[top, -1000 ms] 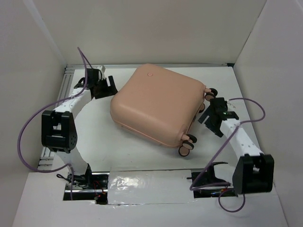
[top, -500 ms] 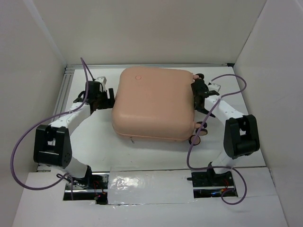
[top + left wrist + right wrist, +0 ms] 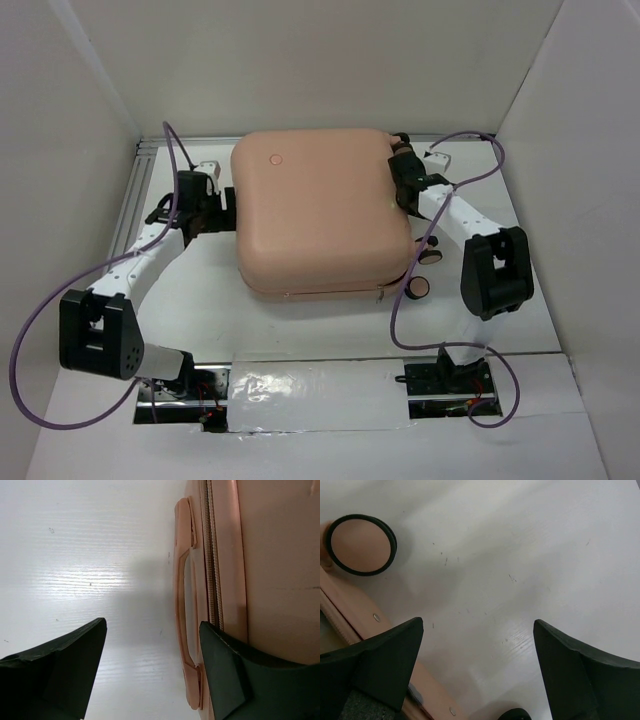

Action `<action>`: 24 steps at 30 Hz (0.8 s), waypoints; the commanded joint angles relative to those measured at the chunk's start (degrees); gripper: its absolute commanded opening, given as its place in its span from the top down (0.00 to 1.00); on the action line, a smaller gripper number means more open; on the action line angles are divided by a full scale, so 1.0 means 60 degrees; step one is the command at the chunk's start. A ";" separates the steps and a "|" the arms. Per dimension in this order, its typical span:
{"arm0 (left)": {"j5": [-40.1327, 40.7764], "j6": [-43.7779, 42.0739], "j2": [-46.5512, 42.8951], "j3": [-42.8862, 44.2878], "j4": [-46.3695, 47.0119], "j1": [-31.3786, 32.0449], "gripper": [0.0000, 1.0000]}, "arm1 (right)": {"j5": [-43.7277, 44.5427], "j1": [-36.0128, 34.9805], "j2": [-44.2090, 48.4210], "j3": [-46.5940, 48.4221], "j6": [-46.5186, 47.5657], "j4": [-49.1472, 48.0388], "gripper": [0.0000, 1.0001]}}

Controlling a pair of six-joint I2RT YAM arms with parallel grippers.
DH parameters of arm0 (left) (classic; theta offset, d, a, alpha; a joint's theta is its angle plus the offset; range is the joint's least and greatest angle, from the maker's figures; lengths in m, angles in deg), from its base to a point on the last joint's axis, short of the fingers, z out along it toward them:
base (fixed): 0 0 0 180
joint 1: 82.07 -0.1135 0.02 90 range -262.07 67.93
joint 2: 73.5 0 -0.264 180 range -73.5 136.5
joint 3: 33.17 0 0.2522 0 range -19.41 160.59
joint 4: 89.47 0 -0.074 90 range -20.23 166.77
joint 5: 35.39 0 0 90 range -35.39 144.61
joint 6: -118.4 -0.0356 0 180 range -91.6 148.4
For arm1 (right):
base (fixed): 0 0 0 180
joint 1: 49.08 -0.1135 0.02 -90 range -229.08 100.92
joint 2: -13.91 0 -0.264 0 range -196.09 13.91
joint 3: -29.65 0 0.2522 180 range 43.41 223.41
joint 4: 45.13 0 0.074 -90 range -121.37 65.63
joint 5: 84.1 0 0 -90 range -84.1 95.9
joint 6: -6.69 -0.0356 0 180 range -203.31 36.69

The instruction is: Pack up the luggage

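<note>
On the white, faintly scuffed tabletop (image 3: 300, 325), the left claw (image 3: 152, 625), fingers spread, sits beside the moulded handle (image 3: 181, 580) of the smooth, round-cornered peach-pink luggage (image 3: 320, 215) lying closed mid-table, while the right claw (image 3: 477, 622), likewise spread, hovers beside its black-rimmed wheel (image 3: 361, 544).

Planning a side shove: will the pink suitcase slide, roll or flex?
The suitcase lies flat on its smooth hard shell, so it probably slides or pivots without flexing. Its wheels face sideways, not down, so rolling seems unlikely.

Smooth matt plastic luggage (image 3: 320, 215) on a glossy white table (image 3: 250, 320).
</note>
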 commanded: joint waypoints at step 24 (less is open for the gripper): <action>-0.2260 0.0791 0.3152 0.2504 0.0719 0.0900 0.12 | -0.3286 -0.1499 -0.1787 0.1688 -0.0041 -0.1493 0.01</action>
